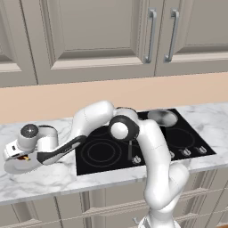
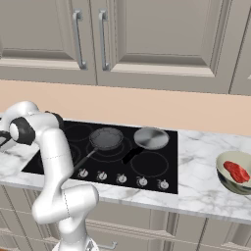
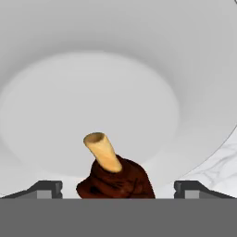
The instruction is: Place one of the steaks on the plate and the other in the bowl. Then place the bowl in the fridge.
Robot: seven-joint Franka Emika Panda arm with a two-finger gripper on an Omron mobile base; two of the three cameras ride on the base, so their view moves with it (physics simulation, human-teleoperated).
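Note:
A white plate [image 1: 12, 169] sits on the counter at the far left, and its bare face [image 3: 92, 92] spreads across the hand view. My gripper [image 1: 22, 156] hangs low over it, open. One steak [image 3: 115, 176], a dark red-brown lump with a pale bone stub, sits between the fingertips [image 3: 46, 189] with a gap on each side; my gripper [image 3: 119, 189] does not touch it. Far right on the counter, the cream bowl [image 2: 223, 180] holds the other steak [image 2: 237, 171], bright red. The fridge is out of view.
A black cooktop [image 2: 157, 166] lies in the middle of the marble counter [image 2: 196, 191]. On it stand a dark long-handled frying pan [image 2: 105, 138] and a grey round metal vessel [image 2: 151, 138]. Wall cabinets hang above. My arm stretches left across the cooktop's far left corner.

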